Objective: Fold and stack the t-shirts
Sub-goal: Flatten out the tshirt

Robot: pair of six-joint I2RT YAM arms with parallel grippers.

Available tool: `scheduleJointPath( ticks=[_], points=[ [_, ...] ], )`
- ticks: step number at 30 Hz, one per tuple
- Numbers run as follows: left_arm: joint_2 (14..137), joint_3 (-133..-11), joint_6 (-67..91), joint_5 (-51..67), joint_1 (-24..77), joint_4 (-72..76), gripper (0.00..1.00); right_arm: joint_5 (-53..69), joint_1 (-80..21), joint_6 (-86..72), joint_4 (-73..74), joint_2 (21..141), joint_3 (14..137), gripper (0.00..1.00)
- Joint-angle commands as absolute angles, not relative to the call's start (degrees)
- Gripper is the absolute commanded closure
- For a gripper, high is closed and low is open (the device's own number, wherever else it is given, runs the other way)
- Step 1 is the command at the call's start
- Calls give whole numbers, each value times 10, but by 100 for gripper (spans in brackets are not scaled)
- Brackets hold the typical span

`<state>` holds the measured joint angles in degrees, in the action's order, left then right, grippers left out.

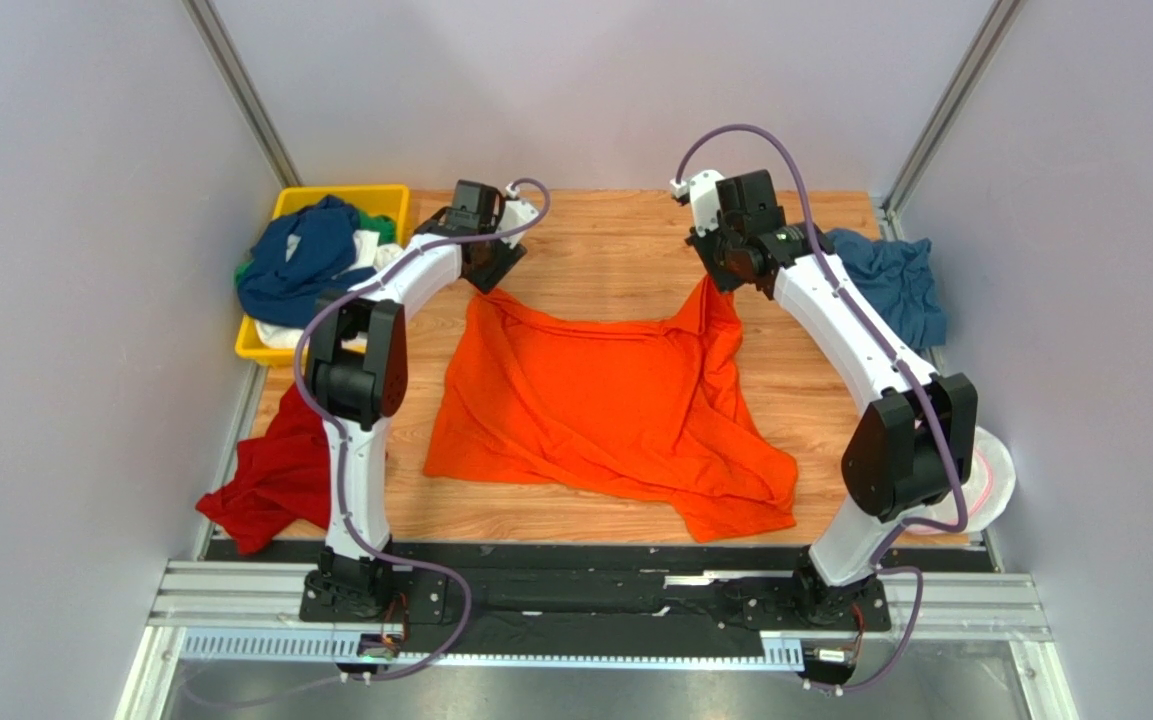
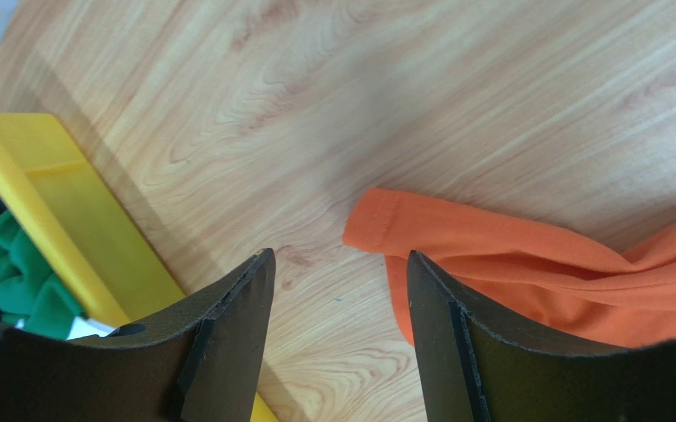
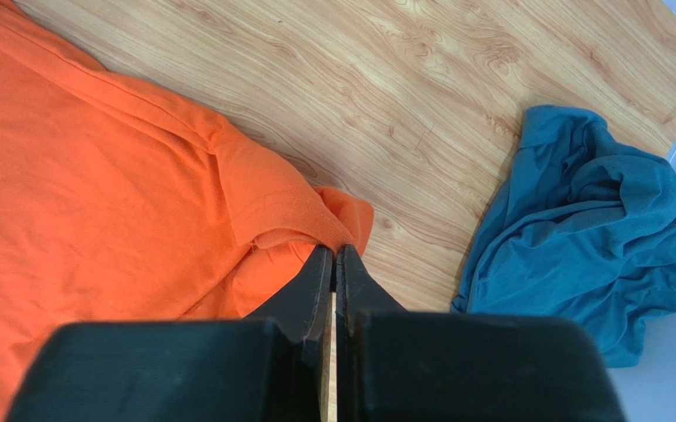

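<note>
The orange shirt [image 1: 597, 405] lies spread and rumpled over the middle of the wooden table [image 1: 612, 240]. Its near hem stops just short of the table's front edge, and one near corner is folded and bunched.

The right gripper [image 3: 333, 252] has its fingers pressed together on the shirt's far right corner. The cloth rises from the table in a peak to the fingertips.

The left gripper [image 2: 341, 264] hangs over the far left corner with its fingers spread and nothing between them. The hemmed tip of that corner lies flat on the wood, just ahead of the right-hand finger [image 2: 429, 308].

Bare wood runs along the far edge between the two grippers, and a narrower strip shows on each side of the orange shirt.

At the far left corner stands a yellow tray [image 1: 372, 195], close beside the left gripper. It holds a navy shirt [image 1: 304, 255] and a green shirt [image 2: 11, 264].

A red shirt [image 1: 267, 473] hangs partly over the table's left edge near the left arm's base. A blue shirt [image 3: 588, 237] lies crumpled at the far right edge, apart from the orange one. A white-and-pink disc [image 1: 991, 473] sits at the right edge behind the right arm.
</note>
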<state>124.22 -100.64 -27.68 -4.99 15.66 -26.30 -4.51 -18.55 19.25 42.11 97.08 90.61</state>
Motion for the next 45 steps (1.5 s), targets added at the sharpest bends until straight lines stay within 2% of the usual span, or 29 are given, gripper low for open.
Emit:
scheduleJointPath(
  ticks=[1, 17, 28, 45],
  points=[
    [1218, -1003, -302, -4, 156, -260, 36, -47, -183, 192, 396, 957, 903, 100],
    [1290, -1120, -250, 76, 124, -372, 39, -40, -183, 193, 381, 947, 859, 100],
    [1333, -1171, -208, 91, 111, -428, 40, -29, -183, 191, 376, 939, 840, 100],
    [1382, -1242, -156, 134, 91, -470, 41, -18, -183, 188, 373, 925, 810, 100]
  ],
)
